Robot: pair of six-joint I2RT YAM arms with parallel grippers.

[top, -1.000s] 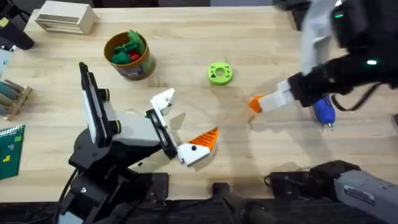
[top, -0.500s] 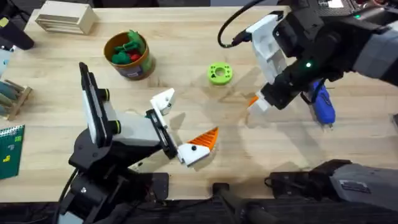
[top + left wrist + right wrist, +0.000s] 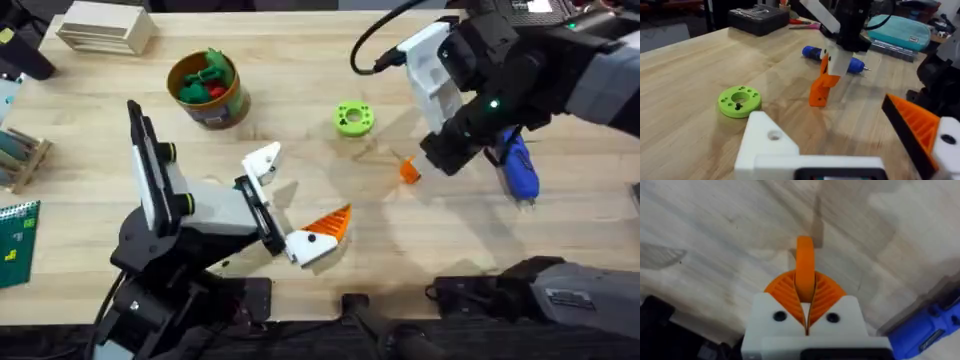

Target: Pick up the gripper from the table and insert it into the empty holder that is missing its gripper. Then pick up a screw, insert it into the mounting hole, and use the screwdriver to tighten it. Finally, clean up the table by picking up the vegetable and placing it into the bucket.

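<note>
The right wrist view is showing the right tool (image 3: 805, 311) pinching the small orange wedge-shaped plastic gripper (image 3: 805, 270), standing beside the bright blue pen-shaped screwdriver (image 3: 520, 172); the left tool (image 3: 298, 205) is gaping.

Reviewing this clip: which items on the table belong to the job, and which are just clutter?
Job items:
- orange gripper tip, pinched in the right gripper
- empty white holder on the left gripper
- blue screwdriver
- bucket

Lying about:
- lime-green ring
- leafy green and red toys in the bucket
- wooden block
- black case
</note>
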